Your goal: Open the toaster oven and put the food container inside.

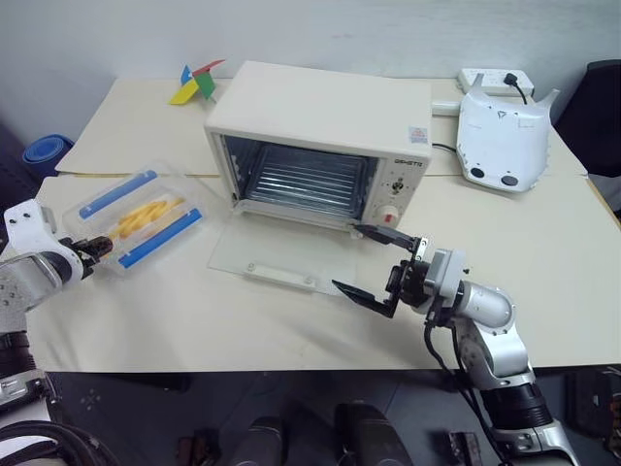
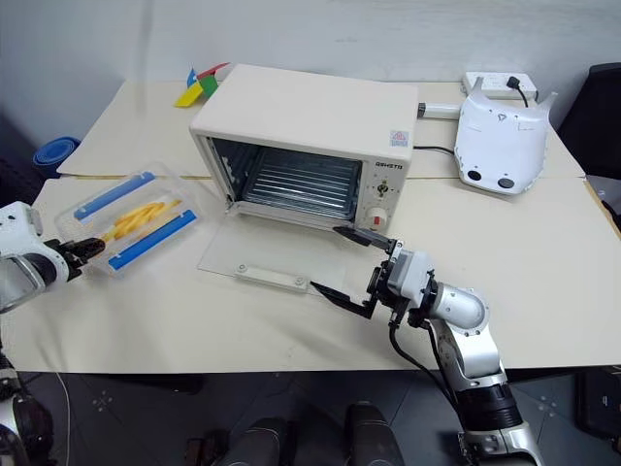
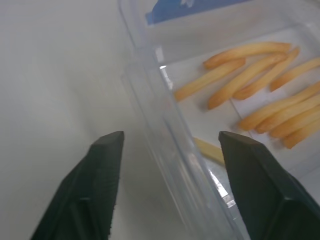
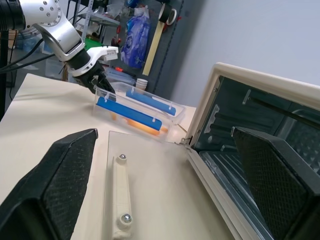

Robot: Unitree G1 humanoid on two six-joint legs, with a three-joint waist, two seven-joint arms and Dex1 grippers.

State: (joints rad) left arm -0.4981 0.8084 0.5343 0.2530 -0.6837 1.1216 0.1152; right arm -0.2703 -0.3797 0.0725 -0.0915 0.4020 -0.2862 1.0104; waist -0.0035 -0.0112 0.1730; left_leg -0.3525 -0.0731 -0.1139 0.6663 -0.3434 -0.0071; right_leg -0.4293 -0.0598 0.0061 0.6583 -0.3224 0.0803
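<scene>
The toaster oven [image 1: 320, 116] stands at the middle of the table with its glass door [image 1: 291, 248] folded flat toward me, handle [image 1: 279, 277] on top and the wire rack showing inside. The food container [image 1: 136, 218], clear with two blue clips and yellow strips, lies to the oven's left. My left gripper [image 1: 97, 248] is at the container's near end. In the left wrist view its fingers [image 3: 107, 165] straddle the clear end wall [image 3: 165, 130] with gaps on both sides. My right gripper [image 1: 347, 256] hovers open over the door's right corner, holding nothing.
A white rounded device [image 1: 502, 136] and a power strip [image 1: 495, 78] sit at the back right, cable running behind the oven. A coloured paper piece [image 1: 197, 83] lies at the back left. A blue object [image 1: 44, 150] sits beyond the table's left edge.
</scene>
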